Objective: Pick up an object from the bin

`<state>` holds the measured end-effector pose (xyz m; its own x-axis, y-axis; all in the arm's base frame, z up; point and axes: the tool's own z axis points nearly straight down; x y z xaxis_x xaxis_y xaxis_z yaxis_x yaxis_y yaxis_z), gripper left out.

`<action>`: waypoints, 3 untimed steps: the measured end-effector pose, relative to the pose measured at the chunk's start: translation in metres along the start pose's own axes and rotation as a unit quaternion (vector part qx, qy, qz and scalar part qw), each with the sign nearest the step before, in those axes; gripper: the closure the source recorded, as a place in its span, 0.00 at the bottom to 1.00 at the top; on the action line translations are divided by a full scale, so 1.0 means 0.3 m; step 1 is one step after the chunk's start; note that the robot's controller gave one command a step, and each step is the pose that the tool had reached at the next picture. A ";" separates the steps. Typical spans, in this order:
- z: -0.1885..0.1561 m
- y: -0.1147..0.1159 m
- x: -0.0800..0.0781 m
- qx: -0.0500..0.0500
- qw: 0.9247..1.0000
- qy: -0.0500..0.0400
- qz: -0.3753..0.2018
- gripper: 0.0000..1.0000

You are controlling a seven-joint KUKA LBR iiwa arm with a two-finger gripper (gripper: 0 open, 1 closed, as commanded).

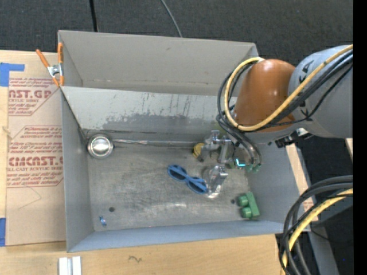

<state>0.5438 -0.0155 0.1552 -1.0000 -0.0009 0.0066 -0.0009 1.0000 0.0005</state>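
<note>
The thing at hand is a pair of small blue toy glasses (186,178), two linked lens frames lying flat on the bin (143,50) floor. They run aslant, upper end towards my view's left and lower end towards the right.

The gripper (215,182) stands right at the lower right end of the glasses, its metal tip down at floor level and overlapping that end from where I look. I cannot tell whether the tool is apart, together or clamped on the frame; the tip is too cluttered with shine to read. I also cannot say for sure that it touches the glasses.

Just above the glasses and a little to their right sits a small yellow bit (199,149), close beside the gripper's body. Down and to the right of the glasses, well beyond the gripper, a green block (248,205) lies by itself near the bin's front wall.

Up and to the left of the glasses a metal ladle (100,146) rests on the floor, its round bowl far off to the left and its long thin handle stretching back to end near the yellow bit. Far down to the left of the glasses lies a tiny blue scrap (103,221).

Above and to the right of the glasses the wrist's orange cover (265,93) hangs over the bin, with yellow and black cables (229,90) looped around it.
</note>
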 end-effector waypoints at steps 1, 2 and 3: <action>0.234 -0.052 0.097 -0.001 0.999 -0.007 0.054 0.00; 0.260 0.078 -0.054 -0.001 0.998 -0.005 0.060 0.00; 0.257 0.071 -0.046 -0.001 0.998 -0.001 0.061 1.00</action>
<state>0.5571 0.0060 0.0780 -0.9928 0.1199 0.0042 0.1199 0.9928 0.0009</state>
